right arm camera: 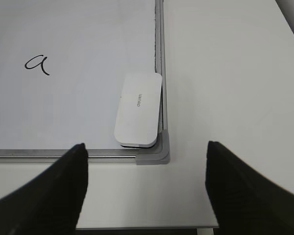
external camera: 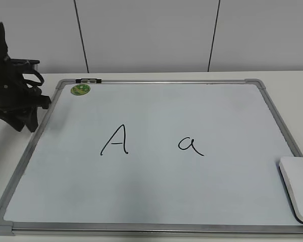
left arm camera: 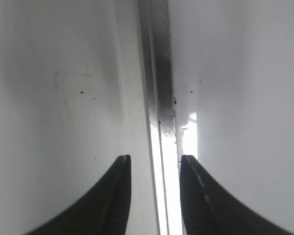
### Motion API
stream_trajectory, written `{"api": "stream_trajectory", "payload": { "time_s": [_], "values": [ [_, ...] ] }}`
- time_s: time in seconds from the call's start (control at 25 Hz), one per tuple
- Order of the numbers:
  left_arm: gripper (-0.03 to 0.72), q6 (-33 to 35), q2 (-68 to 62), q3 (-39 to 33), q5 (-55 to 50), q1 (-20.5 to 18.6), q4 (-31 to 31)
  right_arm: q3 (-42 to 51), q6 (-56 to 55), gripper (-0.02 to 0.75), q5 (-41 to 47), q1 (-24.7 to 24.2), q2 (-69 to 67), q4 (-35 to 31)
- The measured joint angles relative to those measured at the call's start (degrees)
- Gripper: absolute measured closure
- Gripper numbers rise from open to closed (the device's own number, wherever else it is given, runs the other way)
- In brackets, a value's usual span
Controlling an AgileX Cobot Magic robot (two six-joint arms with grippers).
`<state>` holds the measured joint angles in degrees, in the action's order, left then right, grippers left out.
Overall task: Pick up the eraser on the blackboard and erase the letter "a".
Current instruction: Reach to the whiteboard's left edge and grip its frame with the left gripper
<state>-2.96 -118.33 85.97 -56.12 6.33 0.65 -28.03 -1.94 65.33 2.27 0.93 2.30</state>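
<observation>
The blackboard [external camera: 156, 206] is a white board with a grey frame, lying flat on the table. The white eraser [external camera: 299, 186] lies at its near right corner and shows in the right wrist view [right arm camera: 138, 110] beside the grey corner piece. The small letter "a" [external camera: 190, 145] is right of the capital "A" [external camera: 116, 141]; it also shows in the right wrist view [right arm camera: 36, 63]. My right gripper [right arm camera: 146, 169] is open and empty, above the bare table just short of the board's corner. My left gripper [left arm camera: 152, 166] is open over the board's left frame rail [left arm camera: 159, 98].
A round green sticker [external camera: 81, 89] and a small clip [external camera: 88, 80] sit at the board's far left corner. The left arm [external camera: 12, 96] stands at the board's left edge. The table's near edge [right arm camera: 147, 227] lies just below the right gripper.
</observation>
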Motion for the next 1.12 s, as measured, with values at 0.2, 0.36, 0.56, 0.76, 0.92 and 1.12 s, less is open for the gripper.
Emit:
{"api": "stream_trajectory", "payload": {
  "time_s": [0.2,0.36,0.56,0.76,0.92,1.12],
  "values": [
    [0.445,-0.1,-1.7,1.1,0.4,0.0,-0.1,0.0,0.0,0.183,0.0,0.0,0.0,0.0],
    [0.445,-0.6,-3.5,1.2,1.0,0.0,-0.1,0.0,0.0,0.183,0.0,0.0,0.0,0.0],
    [0.445,-1.5,-5.3,1.2,1.1,-0.1,-0.2,0.0,0.0,0.183,0.0,0.0,0.0,0.0],
    [0.445,-1.8,-5.6,1.3,1.2,-0.7,-0.2,0.0,0.0,0.183,0.0,0.0,0.0,0.0],
    [0.445,-1.8,-5.6,1.3,1.4,-1.2,0.3,0.0,0.0,0.183,0.0,0.0,0.0,0.0],
    [0.445,-1.8,-5.6,1.3,1.6,-1.3,0.6,0.0,0.0,0.183,0.0,0.0,0.0,0.0]
  ]
}}
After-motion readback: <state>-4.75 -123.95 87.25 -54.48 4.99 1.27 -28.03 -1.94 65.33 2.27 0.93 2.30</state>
